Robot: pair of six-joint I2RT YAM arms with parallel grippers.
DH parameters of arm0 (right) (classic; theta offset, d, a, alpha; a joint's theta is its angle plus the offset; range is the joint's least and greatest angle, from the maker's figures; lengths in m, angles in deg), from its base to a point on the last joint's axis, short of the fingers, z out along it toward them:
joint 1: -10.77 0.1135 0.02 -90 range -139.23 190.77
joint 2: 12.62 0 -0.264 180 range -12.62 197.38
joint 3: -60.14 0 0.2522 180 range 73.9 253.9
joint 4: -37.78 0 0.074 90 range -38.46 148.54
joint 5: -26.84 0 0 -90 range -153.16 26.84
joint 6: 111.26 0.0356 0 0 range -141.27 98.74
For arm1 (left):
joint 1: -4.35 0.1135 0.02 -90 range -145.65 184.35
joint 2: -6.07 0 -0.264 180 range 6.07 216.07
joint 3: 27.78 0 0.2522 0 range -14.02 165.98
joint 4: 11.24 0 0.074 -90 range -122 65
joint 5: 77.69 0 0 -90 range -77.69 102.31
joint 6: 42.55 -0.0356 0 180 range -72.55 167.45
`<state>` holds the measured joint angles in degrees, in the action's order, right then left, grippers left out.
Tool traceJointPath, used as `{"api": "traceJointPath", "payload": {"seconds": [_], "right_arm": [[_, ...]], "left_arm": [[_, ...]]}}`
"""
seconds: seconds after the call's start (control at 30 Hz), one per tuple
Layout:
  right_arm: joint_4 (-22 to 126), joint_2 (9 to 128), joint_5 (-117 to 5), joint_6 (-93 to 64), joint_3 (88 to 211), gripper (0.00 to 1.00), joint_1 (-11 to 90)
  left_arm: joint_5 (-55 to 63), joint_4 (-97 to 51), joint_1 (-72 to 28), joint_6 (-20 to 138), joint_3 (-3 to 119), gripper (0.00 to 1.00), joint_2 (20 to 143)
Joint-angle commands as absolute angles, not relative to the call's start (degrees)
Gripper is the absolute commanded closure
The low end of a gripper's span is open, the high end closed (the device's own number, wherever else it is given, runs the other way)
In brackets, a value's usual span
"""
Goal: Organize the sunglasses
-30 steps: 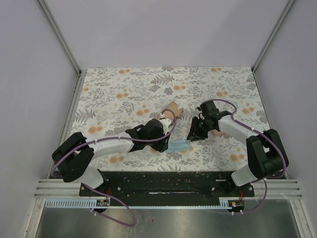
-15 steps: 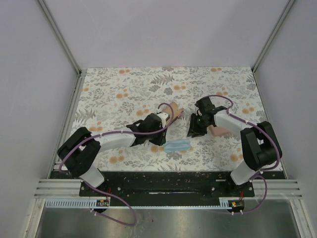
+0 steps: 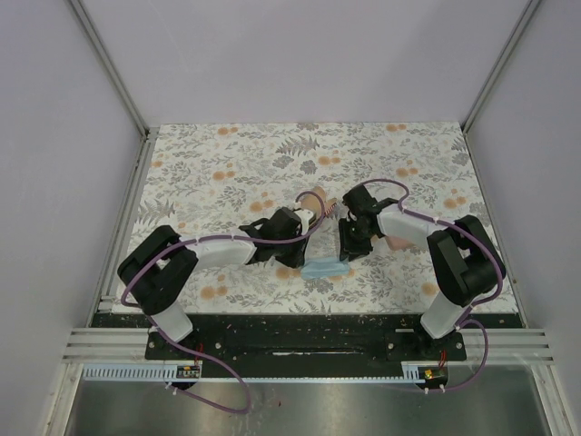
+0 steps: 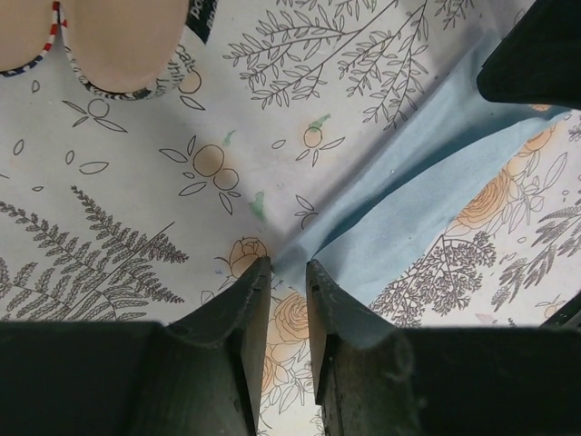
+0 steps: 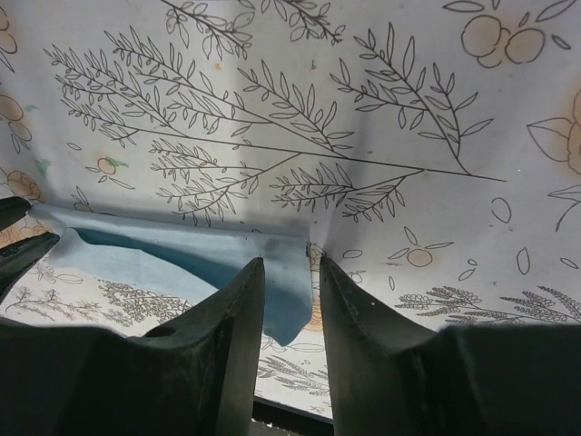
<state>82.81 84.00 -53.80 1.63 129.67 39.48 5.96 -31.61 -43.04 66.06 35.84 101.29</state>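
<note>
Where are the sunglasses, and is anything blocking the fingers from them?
No sunglasses show in any view, so I cannot tell. The left gripper and right gripper both meet a blue cloth.

Plain pale lilac walls (image 3: 300, 54) fill the upper frame, enclosing a floral-patterned table (image 3: 227, 154); a metal rail (image 3: 300, 343) crosses the bottom.

Your top external view looks down from above and behind the arm bases, taking in the whole floral table (image 3: 227, 163) from far off. Your left wrist view sits very close above the table, facing past its own claw (image 4: 283, 277) onto a pale blue cloth (image 4: 427, 218). Your right wrist view is equally close, facing past its claw (image 5: 290, 272). All three views share that cloth (image 5: 182, 259), seen at centre from overhead (image 3: 324, 269).
</note>
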Motion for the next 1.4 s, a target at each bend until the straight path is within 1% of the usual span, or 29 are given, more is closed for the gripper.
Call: {"api": "traceJointPath", "payload": {"seconds": [0.0, 0.2, 0.3, 0.4, 0.43, 0.57, 0.67, 0.77, 0.83, 0.93, 0.97, 1.03, 1.37], "right_arm": [[83.88, 83.53, -57.71, 1.06, 129.36, 0.61, 40.39], [84.68, 83.80, -62.55, 1.68, 130.51, 0.62, 41.45], [84.06, 83.71, -62.90, 1.32, 130.51, 0.61, 41.62], [82.83, 84.32, -62.55, 1.24, 130.24, 0.56, 41.97], [82.66, 84.41, -62.20, 1.32, 130.24, 0.56, 42.15], [81.95, 84.85, -62.55, 1.76, 129.63, 0.56, 43.55], [81.51, 85.29, -62.90, 2.11, 129.10, 0.60, 44.35], [80.90, 85.46, -62.81, 2.82, 128.49, 0.69, 45.31], [81.16, 85.38, -64.74, 2.99, 128.83, 0.71, 45.75], [80.81, 85.47, -64.83, 3.52, 129.19, 0.80, 46.37], [80.72, 85.55, -65.01, 3.69, 129.36, 0.85, 46.54], [80.46, 85.29, -65.27, 3.70, 129.63, 1.00, 46.81], [78.70, 76.77, -65.62, 3.87, 130.33, 1.00, 46.81]], "left_arm": [[3.43, -31.16, -42.67, 63.53, 38.36, 0.75, 102.75], [3.17, -31.16, -42.84, 62.92, 38.45, 0.81, 103.72], [2.64, -31.07, -42.84, 62.74, 38.80, 0.88, 104.33], [1.94, -31.33, -42.67, 62.65, 39.24, 0.97, 104.69], [1.93, -31.42, -42.76, 62.65, 39.41, 1.00, 104.77], [1.85, -31.51, -42.76, 62.65, 39.24, 1.00, 104.34], [1.76, -31.59, -42.76, 62.65, 39.24, 1.00, 103.98], [1.67, -31.59, -42.84, 62.65, 39.24, 1.00, 103.81], [1.76, -31.59, -42.76, 62.65, 39.24, 1.00, 103.72], [2.28, -31.94, -42.76, 63.00, 39.42, 1.00, 103.81], [2.63, -32.12, -42.84, 63.09, 39.59, 1.00, 103.81], [3.77, -32.65, -42.76, 63.79, 39.85, 1.00, 103.55], [6.24, -33.00, -42.67, 67.66, 39.24, 1.00, 98.28]]}}
